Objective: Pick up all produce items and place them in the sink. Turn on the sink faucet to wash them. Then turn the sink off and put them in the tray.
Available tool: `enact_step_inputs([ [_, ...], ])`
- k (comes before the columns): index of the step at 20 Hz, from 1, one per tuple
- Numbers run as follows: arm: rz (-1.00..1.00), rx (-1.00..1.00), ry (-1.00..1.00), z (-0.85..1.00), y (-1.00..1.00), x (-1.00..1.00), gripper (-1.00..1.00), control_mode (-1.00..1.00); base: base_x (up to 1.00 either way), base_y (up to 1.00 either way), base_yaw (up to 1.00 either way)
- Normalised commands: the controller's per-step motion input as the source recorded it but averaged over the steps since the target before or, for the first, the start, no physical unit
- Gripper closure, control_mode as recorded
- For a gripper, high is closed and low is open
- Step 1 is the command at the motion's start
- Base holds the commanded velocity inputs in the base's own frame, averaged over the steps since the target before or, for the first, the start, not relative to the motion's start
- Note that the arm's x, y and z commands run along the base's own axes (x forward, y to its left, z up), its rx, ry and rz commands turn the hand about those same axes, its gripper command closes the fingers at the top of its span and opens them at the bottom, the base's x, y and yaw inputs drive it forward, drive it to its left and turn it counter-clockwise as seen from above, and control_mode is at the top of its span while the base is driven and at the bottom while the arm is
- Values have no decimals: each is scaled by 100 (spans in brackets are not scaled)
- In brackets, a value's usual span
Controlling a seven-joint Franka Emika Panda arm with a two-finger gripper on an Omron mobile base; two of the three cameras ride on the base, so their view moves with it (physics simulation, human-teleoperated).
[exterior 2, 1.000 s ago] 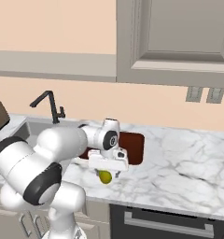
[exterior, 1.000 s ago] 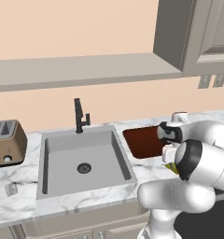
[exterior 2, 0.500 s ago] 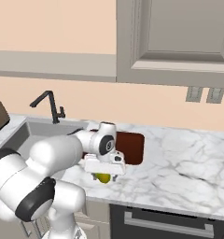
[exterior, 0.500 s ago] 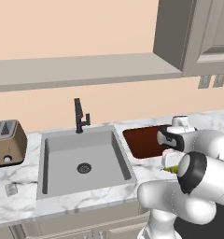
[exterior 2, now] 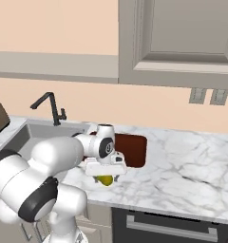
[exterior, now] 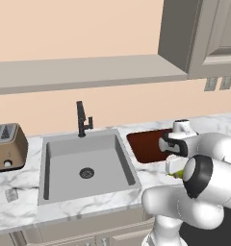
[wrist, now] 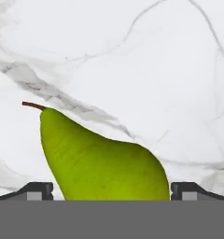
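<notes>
Claw (exterior 2: 105, 174) lowered over the marble counter (exterior 2: 182, 166), fingers spread wide and grasping nothing. Yellow-green pear (wrist: 102, 161) lying on the counter directly between the two dark fingertips (wrist: 37, 190), brown stem angled away to one side, neither tip seen touching it. Same pear (exterior 2: 104, 180) peeking out just beneath the claw in the right base view. Dark red-brown tray (exterior: 148, 144) just behind the claw, holding nothing on its visible floor, partly hidden by the arm. Grey sink (exterior: 83, 166) farther off to the claw's left, only the round drain (exterior: 86, 173) in its basin. Black faucet (exterior: 82, 119) upright at the sink's back edge. Brown toaster (exterior: 6, 148) beyond the sink, well apart from the claw.
</notes>
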Motion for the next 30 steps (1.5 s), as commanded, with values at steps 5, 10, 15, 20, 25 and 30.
enact_step_inputs([
  [5,14,0,0,-25,3,8,100,-100,0,0,0],
  [10,12,0,0,-33,16,-2,100,-100,0,0,0],
  [15,4,-1,-2,-5,19,-16,100,-100,0,0,0],
  [20,0,0,-9,27,34,-26,100,-100,0,0,0],
  [25,0,0,-8,50,69,-4,100,-100,0,0,0],
  [30,3,0,-2,32,88,7,100,-100,0,0,0],
])
